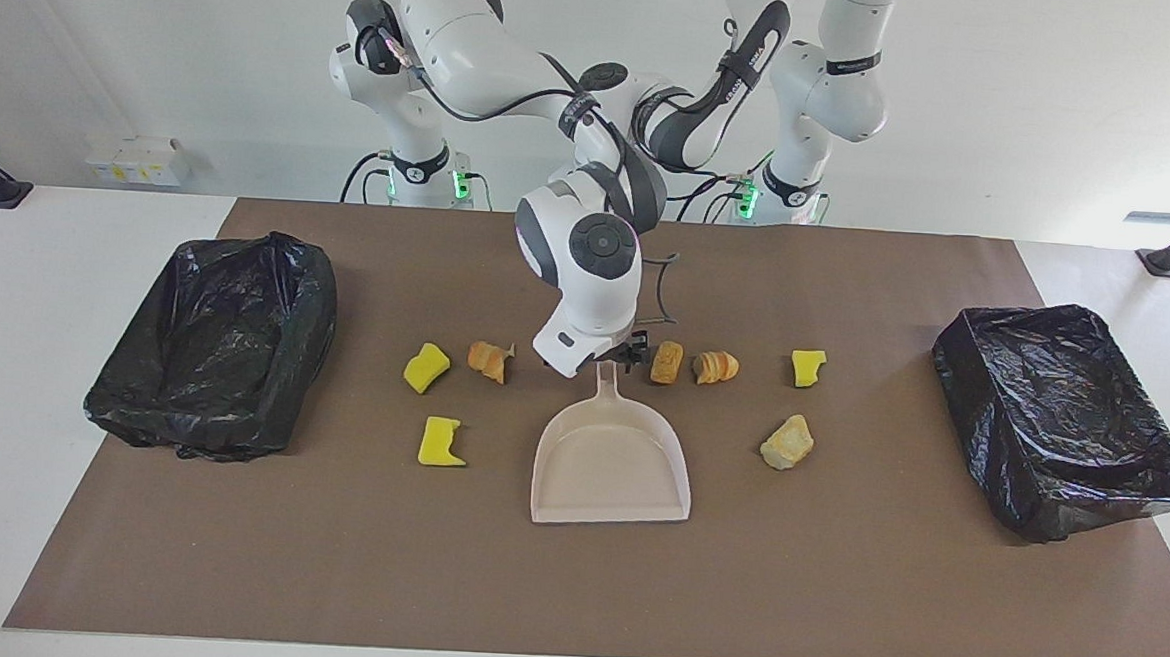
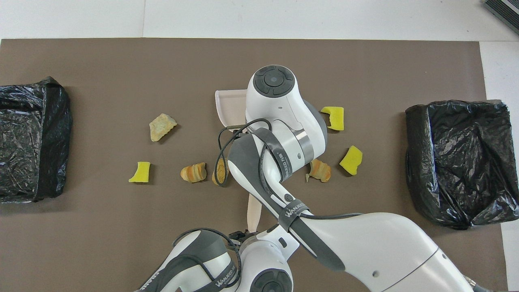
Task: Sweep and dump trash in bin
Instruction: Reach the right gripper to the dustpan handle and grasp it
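The beige dustpan [image 1: 610, 465] lies flat mid-table, its handle pointing toward the robots. My right gripper [image 1: 627, 357] is low over the end of that handle, fingers open, and its arm covers most of the pan [image 2: 230, 106] from above. My left gripper [image 2: 243, 235] is shut on the tip of a beige brush handle [image 2: 253, 209]; the right wrist hides it in the facing view. Several pieces of trash lie around the pan: yellow sponge chunks [image 1: 427, 368] [image 1: 440, 442] [image 1: 808, 367] and orange-tan lumps [image 1: 488, 361] [image 1: 666, 362] [image 1: 716, 366] [image 1: 787, 442].
A bin lined with a black bag [image 1: 214, 344] stands at the right arm's end of the brown mat, and another [image 1: 1061, 419] at the left arm's end. White table edge runs all around the mat.
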Controlling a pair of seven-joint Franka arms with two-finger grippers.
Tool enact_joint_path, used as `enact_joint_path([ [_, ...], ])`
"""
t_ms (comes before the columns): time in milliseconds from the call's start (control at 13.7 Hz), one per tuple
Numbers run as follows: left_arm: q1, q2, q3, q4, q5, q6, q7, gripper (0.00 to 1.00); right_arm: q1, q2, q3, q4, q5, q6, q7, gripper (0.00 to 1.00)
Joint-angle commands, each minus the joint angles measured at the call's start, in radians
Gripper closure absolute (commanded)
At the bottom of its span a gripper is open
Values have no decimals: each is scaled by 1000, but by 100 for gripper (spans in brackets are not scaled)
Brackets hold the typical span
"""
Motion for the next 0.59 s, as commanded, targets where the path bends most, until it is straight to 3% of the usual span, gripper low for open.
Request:
enact_joint_path([
  [0,12,-63,-4,-10,16,-83,16,100,0,-82,6,-156,24,99,-1,0],
  [73,13,-80,-4,-13,16,-112,25,100,3,-88,6,-169,24,106,-1,4],
  [146,18,-103,-4,-32,16,-134,32,100,3,-88,6,-168,24,104,-3,16],
  [366,15,-208,-4,-143,17,-125,36,100,2,-88,9,-171,31,101,-4,73],
  [512,18,-262,-4,-187,17,-132,61,100,0,-90,9,-177,61,103,-3,100],
])
